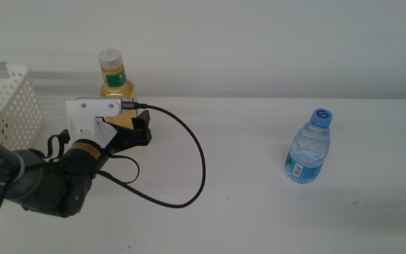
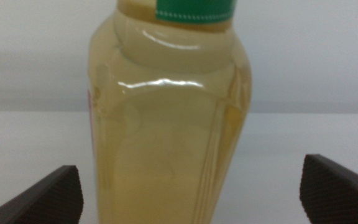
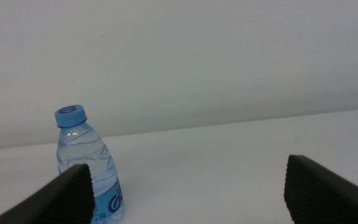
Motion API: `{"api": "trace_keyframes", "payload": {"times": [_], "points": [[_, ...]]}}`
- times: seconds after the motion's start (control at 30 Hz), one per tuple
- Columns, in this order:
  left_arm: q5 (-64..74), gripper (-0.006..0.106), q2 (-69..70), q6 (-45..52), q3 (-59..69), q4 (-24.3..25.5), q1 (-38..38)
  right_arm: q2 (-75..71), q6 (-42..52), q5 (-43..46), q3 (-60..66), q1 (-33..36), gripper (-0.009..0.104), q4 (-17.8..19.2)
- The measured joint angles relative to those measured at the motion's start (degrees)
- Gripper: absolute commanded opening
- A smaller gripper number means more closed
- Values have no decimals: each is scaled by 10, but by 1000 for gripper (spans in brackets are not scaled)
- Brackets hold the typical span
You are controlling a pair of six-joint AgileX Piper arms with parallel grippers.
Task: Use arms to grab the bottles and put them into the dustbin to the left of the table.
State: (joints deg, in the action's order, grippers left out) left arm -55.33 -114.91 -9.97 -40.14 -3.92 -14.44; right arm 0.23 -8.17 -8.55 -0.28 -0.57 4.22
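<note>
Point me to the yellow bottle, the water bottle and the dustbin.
yellow bottle (image 2: 166,155): left wrist view, on its body.
water bottle (image 1: 309,149): middle view, on its clear body below the blue cap.
dustbin (image 1: 21,106): middle view, on its perforated white side wall.

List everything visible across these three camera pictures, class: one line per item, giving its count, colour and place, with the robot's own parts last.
Tall bottle: one, yellow liquid, pale cap, green neck label; upright at the table's back left, between the left claw's open jaws.
Small water bottle: one, clear with blue cap; upright on the right of the table.
Basket: one, white, perforated walls; far left edge, something red showing through its wall.
Table: one, white.
Left arm: one, black, with a looping black cable; enters from the left.
Left claw: one, dark jaws, open around the tall bottle.
Right claw: one, dark jaws, open; seen only in its wrist view, facing the water bottle.
</note>
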Motion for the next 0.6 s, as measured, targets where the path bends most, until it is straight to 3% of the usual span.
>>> {"api": "trace_keyframes", "payload": {"times": [0.6], "points": [[1,94,-30,0,-33,-12,0,0,0,0,0,0,82,0]]}}
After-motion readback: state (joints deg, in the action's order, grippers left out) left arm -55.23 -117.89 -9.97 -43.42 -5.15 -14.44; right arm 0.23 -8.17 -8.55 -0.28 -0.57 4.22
